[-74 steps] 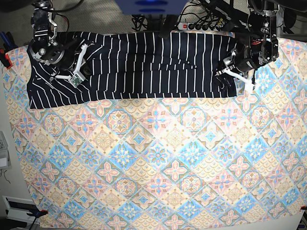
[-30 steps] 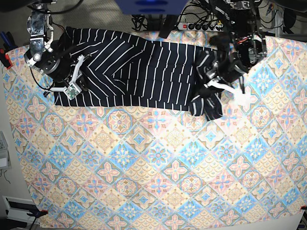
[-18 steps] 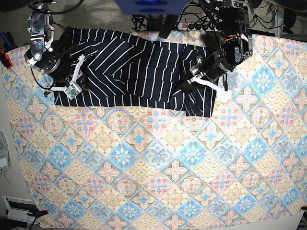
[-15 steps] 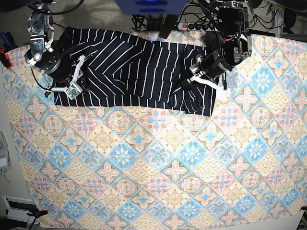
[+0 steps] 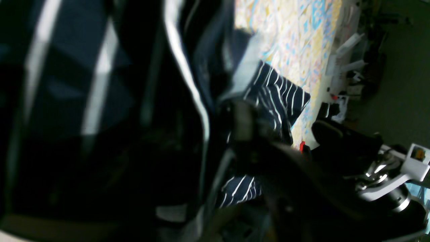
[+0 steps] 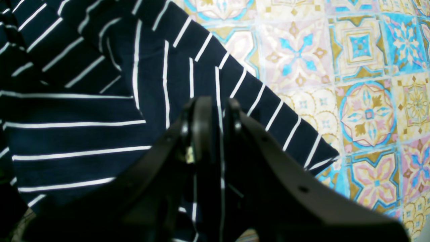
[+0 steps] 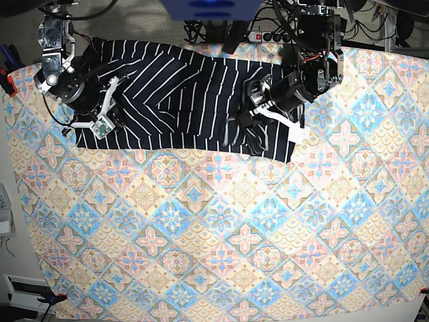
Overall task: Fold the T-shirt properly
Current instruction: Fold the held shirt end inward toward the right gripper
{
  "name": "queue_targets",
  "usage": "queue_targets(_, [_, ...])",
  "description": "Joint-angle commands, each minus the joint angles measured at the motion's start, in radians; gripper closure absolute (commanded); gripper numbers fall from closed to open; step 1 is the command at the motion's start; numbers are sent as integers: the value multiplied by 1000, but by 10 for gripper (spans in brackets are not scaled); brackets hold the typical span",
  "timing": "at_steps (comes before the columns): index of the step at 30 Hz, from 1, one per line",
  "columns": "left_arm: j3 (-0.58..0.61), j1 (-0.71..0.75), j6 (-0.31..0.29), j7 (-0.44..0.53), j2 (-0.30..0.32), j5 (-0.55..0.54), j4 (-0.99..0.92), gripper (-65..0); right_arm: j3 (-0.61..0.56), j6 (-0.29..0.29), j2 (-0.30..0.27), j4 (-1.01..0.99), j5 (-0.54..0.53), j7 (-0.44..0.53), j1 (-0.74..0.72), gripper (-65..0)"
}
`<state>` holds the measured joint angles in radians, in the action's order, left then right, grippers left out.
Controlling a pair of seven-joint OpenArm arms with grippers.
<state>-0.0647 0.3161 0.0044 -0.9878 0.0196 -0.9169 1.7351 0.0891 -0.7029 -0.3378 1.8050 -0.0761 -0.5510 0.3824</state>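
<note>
Two arms work at the far edge of the tablecloth, where I see the T-shirt lying as a dark striped band from the far left to just right of centre. Its right end is doubled over onto the body, and its left part shows slanting folds.

At the scene's left, the right gripper hovers above the shirt's near-left corner. Its jaws stand narrow, and nothing is pinched between them.

At the scene's right, the left gripper hangs over the doubled end, raised above the table. The left wrist view is filled with blurred dark fabric, so I cannot tell whether these jaws are wide, narrow or gripping.
</note>
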Motion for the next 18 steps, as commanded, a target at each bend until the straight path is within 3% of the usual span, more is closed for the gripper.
queue_targets(1, [6,-5,-8,-3,3,-18,18,-235,7,5,-14,22,-11,21,-6,-71])
queue_targets(4, [42,-15,-8,-53,24,-20,18,-247,7,5,-14,22,-11,21,-6,-71])
queue_targets(9, [65,-27,-8,-59,42,-23,59,-248,7,5,-13,22,-11,21,-6,-71])
queue_targets(18, [-37,-1,-7,-62,220,-26,133,-248,7,5,-13,22,-11,21,-6,-71])
